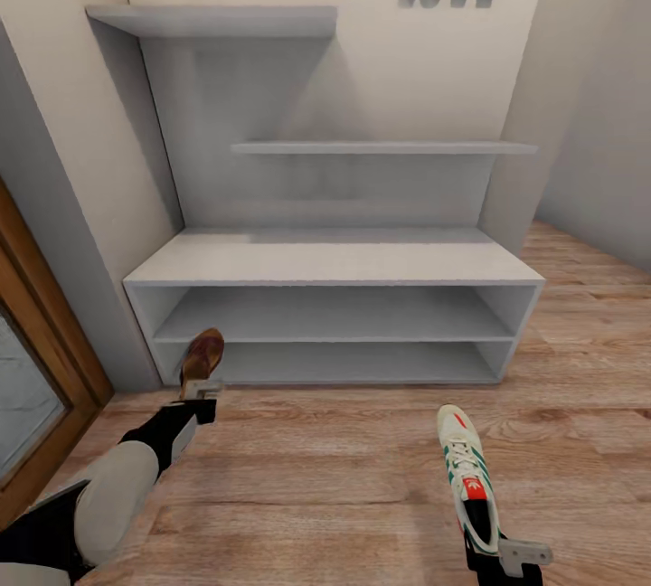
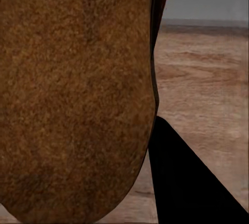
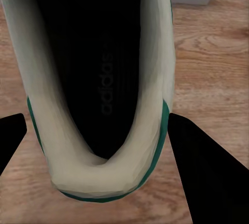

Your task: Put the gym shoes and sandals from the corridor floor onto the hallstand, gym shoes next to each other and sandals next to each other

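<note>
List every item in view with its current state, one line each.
leather shoe: gripped at one end by the left pincer, off the floor, in front of the rack
gym shoe: held at the heel by the right pincer, toe pointing toward the rack
hallstand: bench top and both open shelves bare
corridor floor: no shoe lying on it

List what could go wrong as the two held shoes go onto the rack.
1. The left gripper holds the leather shoe by one end; it might swing or slip.
2. That leather shoe hangs near the hallstand's bottom shelf edge and could knock it.
3. The right gripper pinches the gym shoe at its heel, so the toe may sag.
</note>
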Controlling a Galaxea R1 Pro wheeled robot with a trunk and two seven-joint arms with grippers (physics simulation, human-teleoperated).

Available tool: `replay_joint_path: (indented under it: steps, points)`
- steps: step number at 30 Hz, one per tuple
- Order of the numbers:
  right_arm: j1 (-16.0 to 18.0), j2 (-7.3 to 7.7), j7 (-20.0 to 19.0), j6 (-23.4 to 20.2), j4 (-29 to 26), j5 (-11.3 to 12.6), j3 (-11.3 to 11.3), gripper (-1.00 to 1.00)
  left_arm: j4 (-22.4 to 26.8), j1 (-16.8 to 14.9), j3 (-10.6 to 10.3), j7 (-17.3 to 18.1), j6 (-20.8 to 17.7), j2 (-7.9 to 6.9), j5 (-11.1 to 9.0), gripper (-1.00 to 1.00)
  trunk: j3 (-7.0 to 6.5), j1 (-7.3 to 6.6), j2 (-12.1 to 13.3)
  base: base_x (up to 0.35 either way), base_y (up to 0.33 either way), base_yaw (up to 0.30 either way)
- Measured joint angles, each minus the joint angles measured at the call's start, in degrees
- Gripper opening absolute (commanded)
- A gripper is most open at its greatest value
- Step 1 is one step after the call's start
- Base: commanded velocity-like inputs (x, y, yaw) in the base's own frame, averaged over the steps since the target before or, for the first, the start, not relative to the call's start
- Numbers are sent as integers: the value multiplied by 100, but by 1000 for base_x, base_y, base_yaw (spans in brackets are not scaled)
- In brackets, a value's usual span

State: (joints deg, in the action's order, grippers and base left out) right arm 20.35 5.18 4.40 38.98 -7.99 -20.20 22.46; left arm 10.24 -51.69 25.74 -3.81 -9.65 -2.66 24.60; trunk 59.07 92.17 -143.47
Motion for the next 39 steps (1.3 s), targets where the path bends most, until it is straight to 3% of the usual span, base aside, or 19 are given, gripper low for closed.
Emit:
replay_joint_path:
  steps: [2, 4, 26, 34, 39]
  points:
    - [0, 0, -1, 4, 0, 1, 0, -100, 0, -205, -14, 146, -257, 0, 22, -100, 0, 0, 0, 0, 0, 0]
    - [0, 0, -6, 3, 1, -4, -8, -100, 2, -270, -158, 187, -354, -38, 34, -100, 1, 0, 0, 0, 0, 0]
    - [3, -18, -2, 6, -24, 1, 8, -100, 7, -242, -221, 206, -306, -80, 27, -100, 1, 0, 0, 92, 0, -101]
    - [0, -26, -2, 6, -25, 1, 8, -100, 12, -242, -203, 168, -301, -102, 35, -100, 210, 22, -10, 1, 0, -3]
    - [1, -27, -2, 6, -25, 1, 8, -100, 307, -237, -171, 57, -338, -115, 58, -100, 364, 34, -17, 0, 0, 0]
